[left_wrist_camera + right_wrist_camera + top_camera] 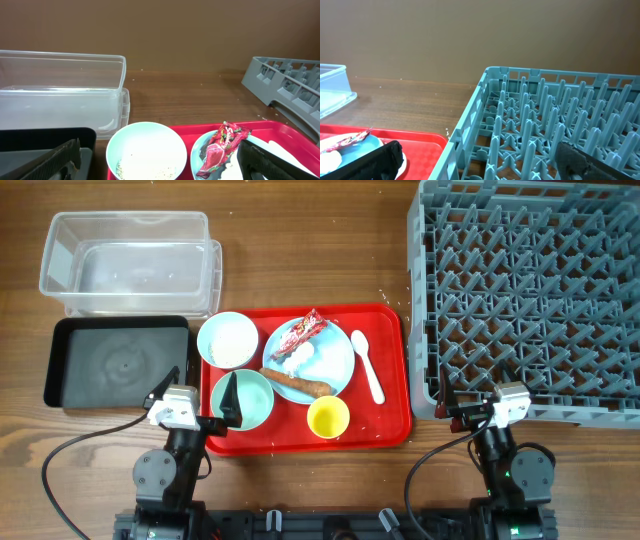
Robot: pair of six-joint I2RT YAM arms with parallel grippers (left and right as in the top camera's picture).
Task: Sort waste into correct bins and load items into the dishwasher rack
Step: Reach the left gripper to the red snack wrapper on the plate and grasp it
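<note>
Wrapper (310,330), sausage stick (298,384) on blue plate (336,360); white bowl (228,340), green bowl (256,402), cup (328,417), spoon (368,366) around; tub (130,260), black tray (115,362) left; rack (530,290) right

The dishwasher rack (560,75) stands beside the red tray (415,145).

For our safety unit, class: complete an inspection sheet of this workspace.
Surface: brown wooden table.
Job's things: crumpled red-and-white wrapper and orange-brown sausage stick on round light-blue plate; white bowl, pale-green bowl, small yellow cup, white plastic spoon; grey pegged plastic rack, clear plastic tub, shallow black tray empty.
Clutter: red plastic serving tray; stray white grains.
Pincers: left pincer, right pincer open, empty.
Cables: black cables by arm bases.
Surroundings: brown wall.
</note>
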